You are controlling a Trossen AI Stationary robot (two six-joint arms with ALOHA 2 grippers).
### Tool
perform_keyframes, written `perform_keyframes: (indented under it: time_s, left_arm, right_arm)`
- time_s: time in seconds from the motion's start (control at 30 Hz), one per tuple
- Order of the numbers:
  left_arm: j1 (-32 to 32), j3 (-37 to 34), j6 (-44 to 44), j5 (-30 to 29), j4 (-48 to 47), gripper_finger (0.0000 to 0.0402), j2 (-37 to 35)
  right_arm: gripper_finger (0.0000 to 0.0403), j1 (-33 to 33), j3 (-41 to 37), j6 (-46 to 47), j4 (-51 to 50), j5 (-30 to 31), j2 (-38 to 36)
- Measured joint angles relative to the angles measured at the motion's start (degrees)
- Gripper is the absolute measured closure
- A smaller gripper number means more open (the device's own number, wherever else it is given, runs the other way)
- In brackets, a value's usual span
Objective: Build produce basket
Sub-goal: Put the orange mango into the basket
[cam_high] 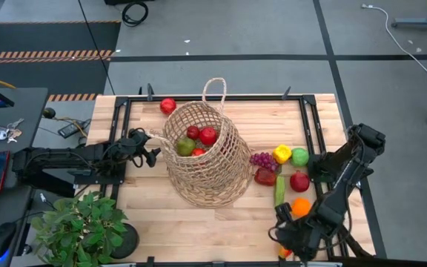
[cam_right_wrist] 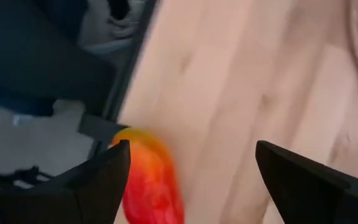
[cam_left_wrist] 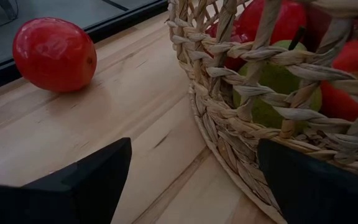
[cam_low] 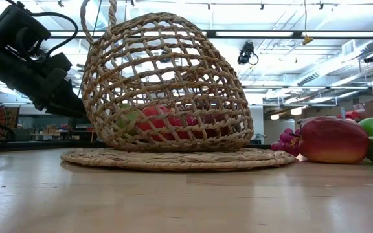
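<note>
Basket (cam_high: 202, 159) lay tipped mid-desk (cam_high: 221, 230), an apple (cam_high: 208, 135) and other produce inside. Grapes (cam_high: 262, 159), pepper (cam_high: 282, 153) and a stray tomato (cam_high: 168, 105) remained outside: I judged the task partly done. Left hand (cam_left_wrist: 188, 174) spread beside the basket rim; right hand (cam_right_wrist: 191, 180) spread over a mango (cam_right_wrist: 151, 180).
</note>
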Motion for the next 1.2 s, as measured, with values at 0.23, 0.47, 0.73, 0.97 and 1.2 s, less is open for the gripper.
perform_keyframes:
  time_s: [0.23,0.47,0.73,0.97,1.2]
  left_arm:
    - [0.02,0.0,0.02,0.02,0.0,0.0044,0.0]
    - [0.0,0.0,0.02,0.0,0.0,0.0044,0.0]
    - [-0.01,0.0,0.0,0.0,0.02,0.0044,0.0]
    - [0.0,0.0,0.01,0.01,0.0,0.0044,0.0]
    - [-0.01,0.0,0.01,0.0,0.01,0.0044,0.01]
  right_arm:
    - [0.0059,7.0,-0.33,-7.78,-2.04,5.99,0.0]
    - [0.0059,11.69,-5.15,-8.16,-0.01,9.06,0.0]
    - [0.0059,14.47,-11.74,-8.34,8.56,8.67,0.0]
    - [0.0059,15.24,-17.52,-9.58,16.25,12.01,0.0]
    - [0.0059,15.24,-23.07,-10.91,23.99,12.02,0.0]
